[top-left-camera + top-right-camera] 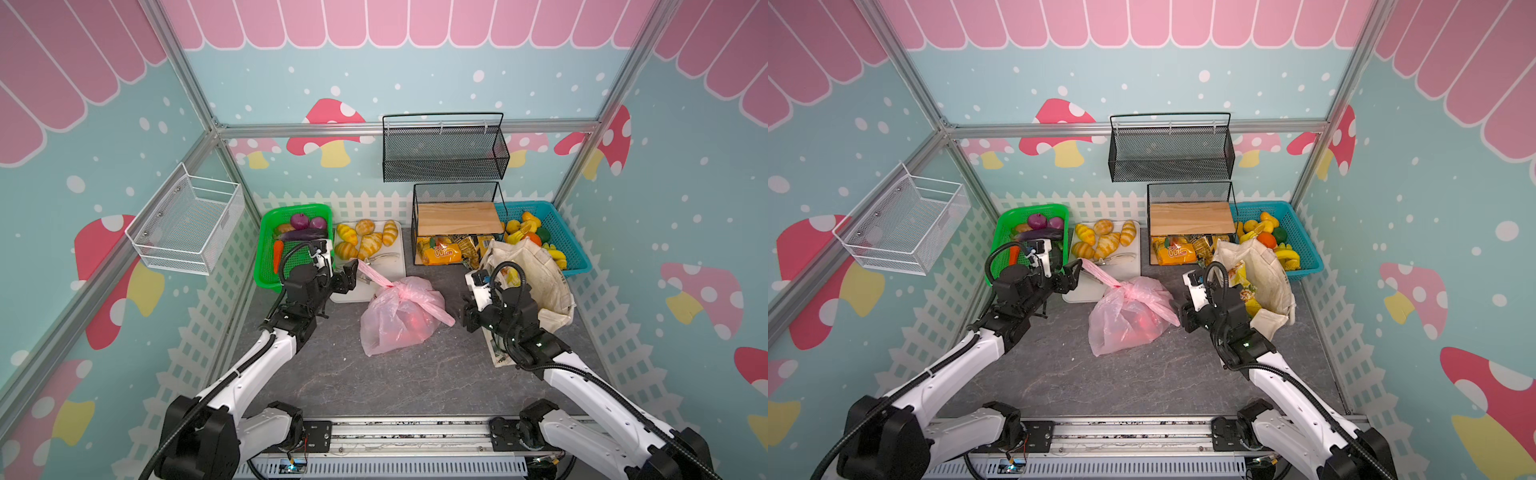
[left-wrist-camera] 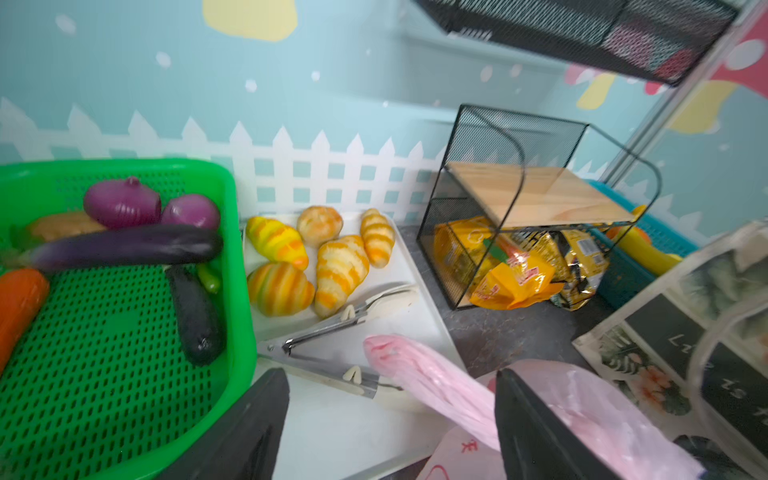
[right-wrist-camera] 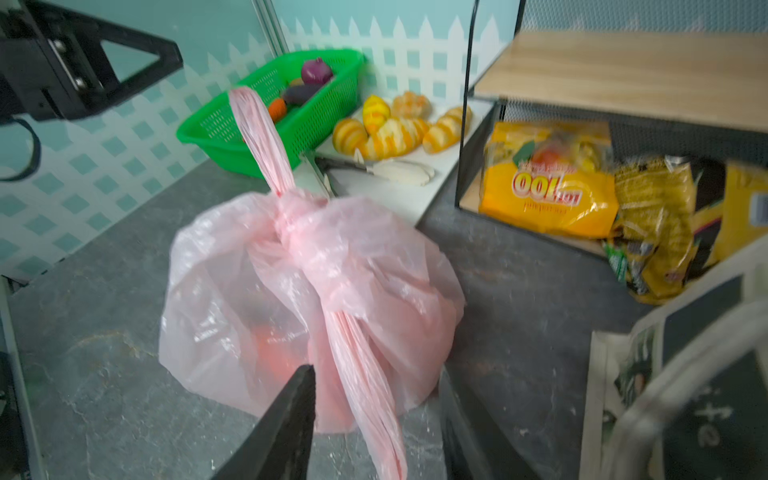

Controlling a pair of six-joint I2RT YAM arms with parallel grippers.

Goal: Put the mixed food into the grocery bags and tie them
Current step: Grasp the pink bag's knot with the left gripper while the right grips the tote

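Under shelf (image 3: 623, 79): orange packet (image 3: 548, 195) reads "100" | left pincer (image 2: 388, 380) wide | right pincer (image 3: 376, 374) half open

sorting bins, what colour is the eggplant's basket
Green basket, clearest in the left wrist view.

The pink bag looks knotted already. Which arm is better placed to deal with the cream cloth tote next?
Right, probably. The cream tote lies just beside the right arm, on its side, and its jaws stand open. The left arm is beyond the pink bag, near the green basket.
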